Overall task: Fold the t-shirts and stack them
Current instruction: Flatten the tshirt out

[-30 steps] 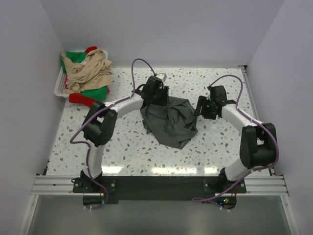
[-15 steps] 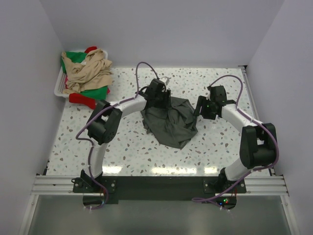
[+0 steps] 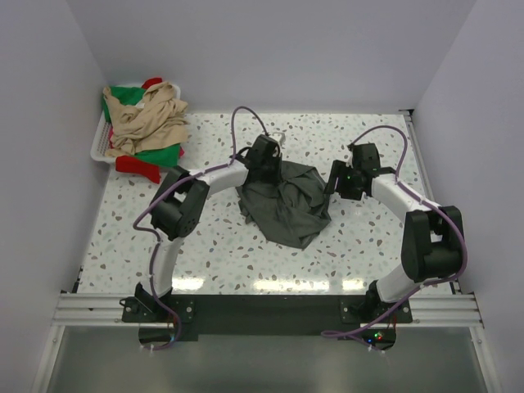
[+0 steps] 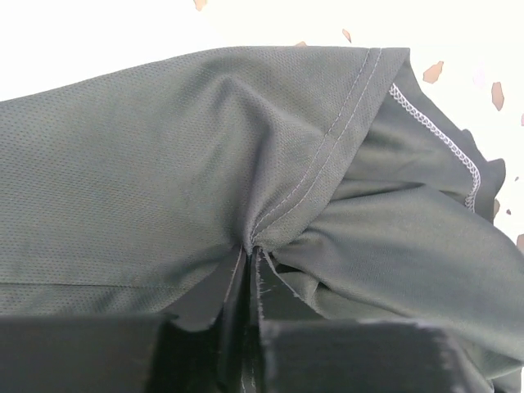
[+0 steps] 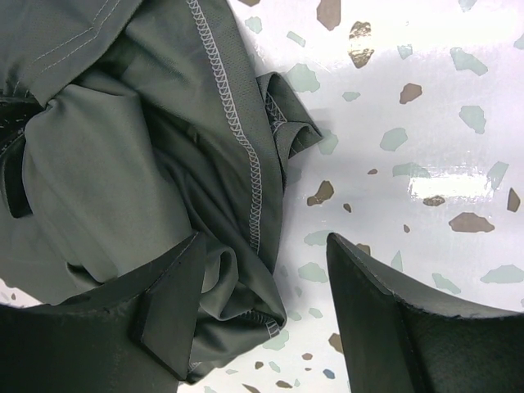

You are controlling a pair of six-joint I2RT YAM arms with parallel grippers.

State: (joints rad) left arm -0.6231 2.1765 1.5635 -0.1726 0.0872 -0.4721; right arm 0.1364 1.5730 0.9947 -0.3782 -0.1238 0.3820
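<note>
The left gripper (image 4: 252, 260) pinches tight a hem of the crumpled dark grey t-shirt (image 4: 147, 164); the right gripper (image 5: 262, 246), jaws wide open, should seize an edge before spreading.

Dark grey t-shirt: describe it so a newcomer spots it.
On the speckled tabletop, look at the middle. The crumpled dark grey cloth t-shirt lies there alone; the beige, green and red shirts are heaped in the white plastic basket, far left.

the crumpled dark grey t-shirt (image 3: 285, 205) is filling the middle of the worktop (image 3: 213, 246), lying between the left pincer (image 3: 277, 166) and the right pincer (image 3: 332, 186). bare worktop is stretching free along the near side. the basket (image 3: 98, 141), heaped with t-shirts (image 3: 143, 119), is blocking the far left corner.
</note>
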